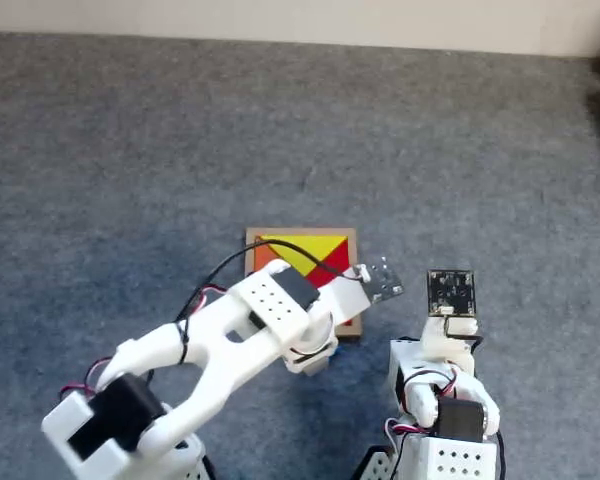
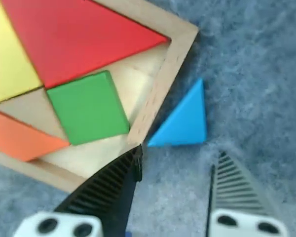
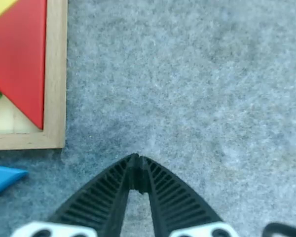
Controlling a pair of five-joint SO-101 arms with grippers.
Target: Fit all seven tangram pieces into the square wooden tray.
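The left arm [image 1: 230, 340] is built of white shells with black servo blocks set in; one white plate carries rows of small round holes. A black cable [image 1: 235, 261] arcs over it, and red and white wires show near its base. The right arm [image 1: 442, 395] is white and black too, with a small black circuit board [image 1: 450, 290] at its far end. The left gripper [image 2: 180, 153] has one black ribbed finger and one pale grey; the right gripper [image 3: 138, 160] has two black ribbed fingers
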